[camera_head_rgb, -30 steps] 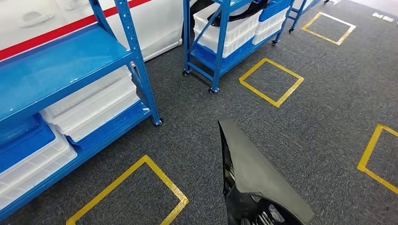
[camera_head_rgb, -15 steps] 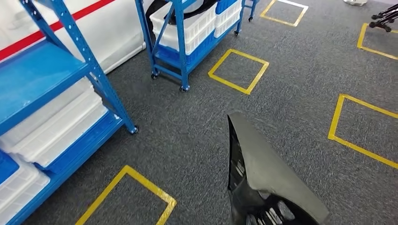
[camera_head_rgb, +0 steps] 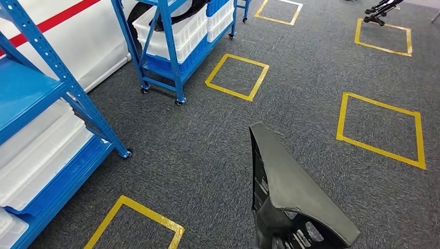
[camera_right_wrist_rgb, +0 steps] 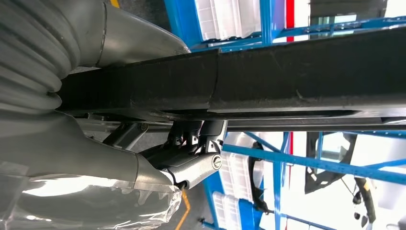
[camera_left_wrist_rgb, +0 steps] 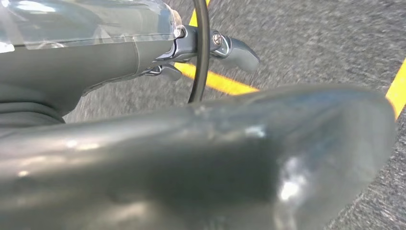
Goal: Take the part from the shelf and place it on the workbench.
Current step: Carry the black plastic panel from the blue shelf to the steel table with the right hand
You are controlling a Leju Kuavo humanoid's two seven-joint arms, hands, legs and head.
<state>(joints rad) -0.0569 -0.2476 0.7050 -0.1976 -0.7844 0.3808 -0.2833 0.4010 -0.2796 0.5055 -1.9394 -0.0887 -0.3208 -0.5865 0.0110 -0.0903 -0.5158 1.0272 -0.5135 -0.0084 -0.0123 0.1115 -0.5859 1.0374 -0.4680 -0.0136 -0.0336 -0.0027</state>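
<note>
A large black moulded part (camera_head_rgb: 290,187), wedge-shaped with ribbing on its underside, is carried low in front of me in the head view and hides my right hand there. In the left wrist view my left hand (camera_left_wrist_rgb: 95,52) is open and empty above the carpet. In the right wrist view my right hand (camera_right_wrist_rgb: 95,158) grips a straight black edge of the part (camera_right_wrist_rgb: 287,81), with the thumb on one side and the fingers (camera_right_wrist_rgb: 196,165) on the other.
A blue shelf (camera_head_rgb: 78,98) with white crates (camera_head_rgb: 41,150) stands at the left. A wheeled blue rack (camera_head_rgb: 166,46) with crates is further back. Yellow tape squares (camera_head_rgb: 236,78) (camera_head_rgb: 381,129) mark the grey carpet. Black stand legs (camera_head_rgb: 381,10) show at the far right.
The whole view has swung to the right: shelves and floor squares slid left and more carpet came in at the right. The part keeps its place in front of me.
</note>
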